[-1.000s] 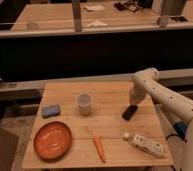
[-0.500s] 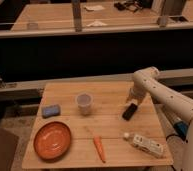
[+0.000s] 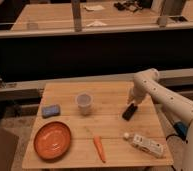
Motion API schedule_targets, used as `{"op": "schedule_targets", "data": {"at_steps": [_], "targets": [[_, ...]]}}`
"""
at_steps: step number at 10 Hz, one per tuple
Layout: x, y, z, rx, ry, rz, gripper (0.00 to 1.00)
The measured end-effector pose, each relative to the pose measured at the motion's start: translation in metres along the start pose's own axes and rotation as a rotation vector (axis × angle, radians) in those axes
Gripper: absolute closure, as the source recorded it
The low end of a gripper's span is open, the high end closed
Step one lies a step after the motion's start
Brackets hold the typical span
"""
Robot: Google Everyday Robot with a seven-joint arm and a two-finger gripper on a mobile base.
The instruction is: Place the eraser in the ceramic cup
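A pale wooden counter (image 3: 110,92) carries everything, and the robot's single white arm (image 3: 165,100) reaches in over its right-hand edge as the camera sees it, bending at a rounded joint and dropping toward the boards. Near the front left corner sits a round orange plate (image 3: 52,140), and near the front right corner lies a white oblong bottle (image 3: 146,144). A blue rectangular pad (image 3: 51,110) rests at the left side, with the small pale whitish-grey ceramic cup (image 3: 84,103) upright just to its right. A slim orange carrot-like stick (image 3: 99,149) lies toward the front. The small black oblong eraser (image 3: 129,112) is on the right half of the counter, its long axis tilted from far-right to near-left. The bottle's white cap (image 3: 125,135) sits in front of it. The pincer (image 3: 133,102) hangs directly over the eraser's far end, seemingly touching it; it is partly open. The cup lies to the eraser's left across bare wood, so the carry would likely run leftward.
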Motion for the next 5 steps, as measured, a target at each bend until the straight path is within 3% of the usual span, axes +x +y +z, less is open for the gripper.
{"op": "schedule_targets", "data": {"at_steps": [3, 5], "targets": [[0.0, 0.001, 0.002, 0.003, 0.005, -0.011, 0.57], [0.005, -0.005, -0.023, 0.004, 0.019, -0.018, 0.74]]}}
